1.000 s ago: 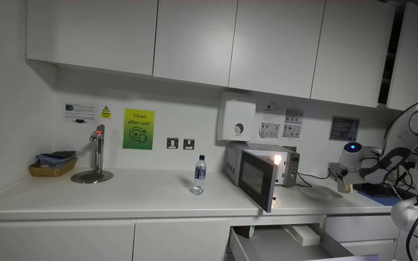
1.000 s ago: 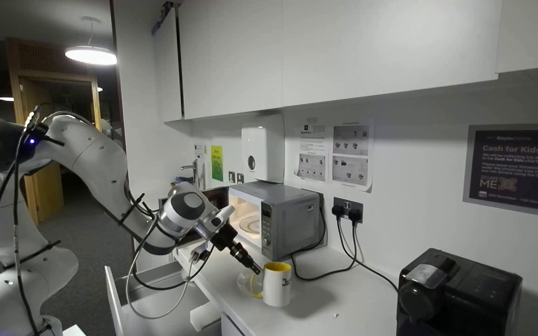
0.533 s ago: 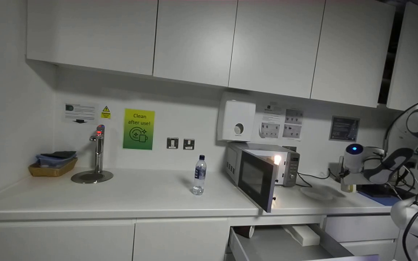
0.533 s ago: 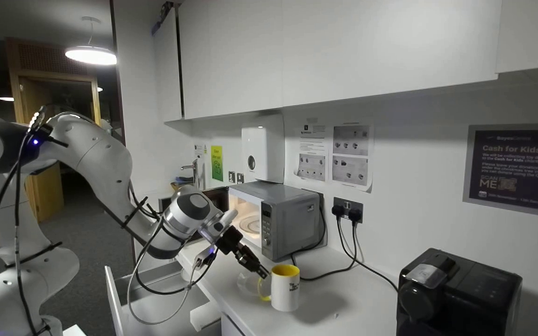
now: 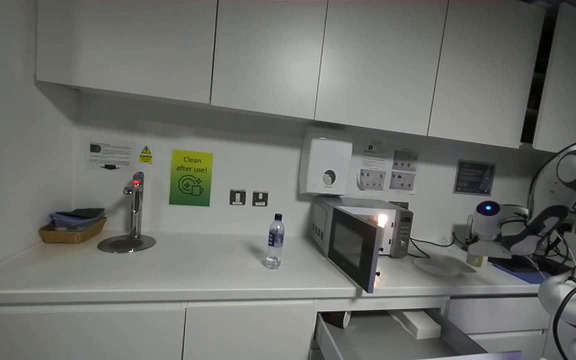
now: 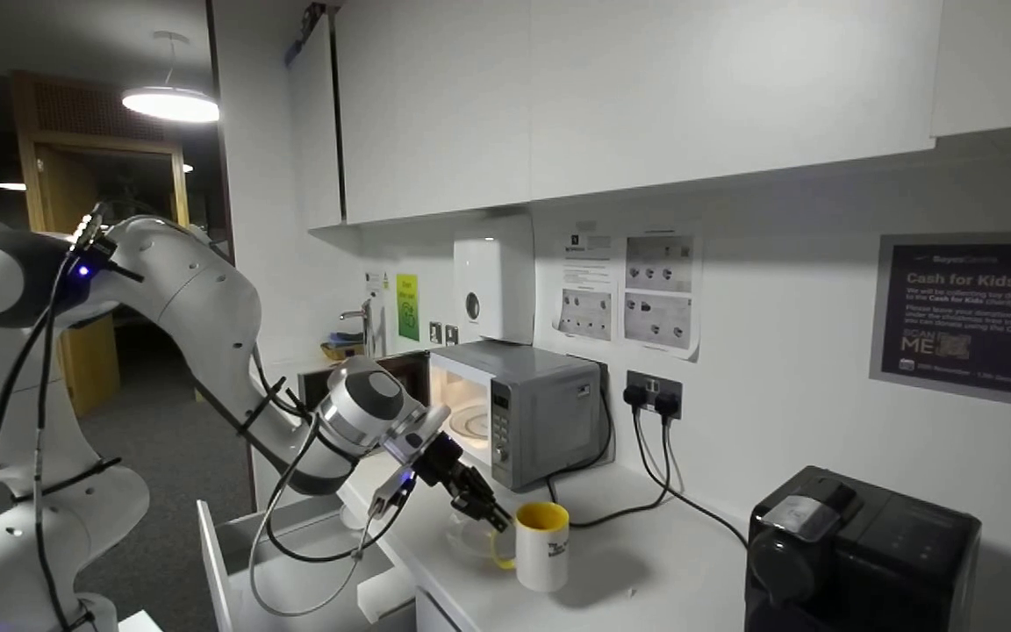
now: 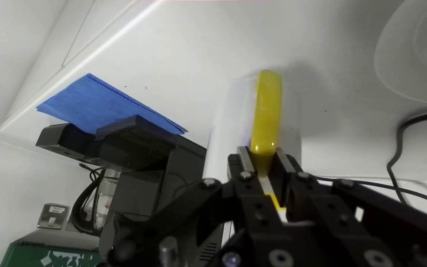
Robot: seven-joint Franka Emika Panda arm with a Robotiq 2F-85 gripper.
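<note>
A white mug (image 6: 542,553) with a yellow inside and yellow handle stands upright at the counter. My gripper (image 6: 502,520) comes down at a slant on the mug's handle side. In the wrist view the gripper (image 7: 264,161) has its fingers on both sides of the yellow handle (image 7: 267,111), against it, and appears shut on it. The white mug body (image 7: 221,144) is behind the handle and partly hidden by the fingers. In an exterior view the mug (image 5: 477,260) is mostly hidden by the hand. I cannot tell whether its base touches the counter.
A clear dish (image 5: 435,267) lies near the mug. The microwave (image 6: 549,421) stands with its door (image 5: 353,245) open. A drawer (image 5: 383,340) is pulled out below. A black coffee machine (image 6: 861,553), a blue cloth (image 7: 106,102), black cables (image 6: 637,500) and a bottle (image 5: 275,245) are around.
The gripper and mug have moved together away from the microwave and clear dish, toward the coffee machine side, and slightly lower in that exterior view. The handle stays at the fingers.
</note>
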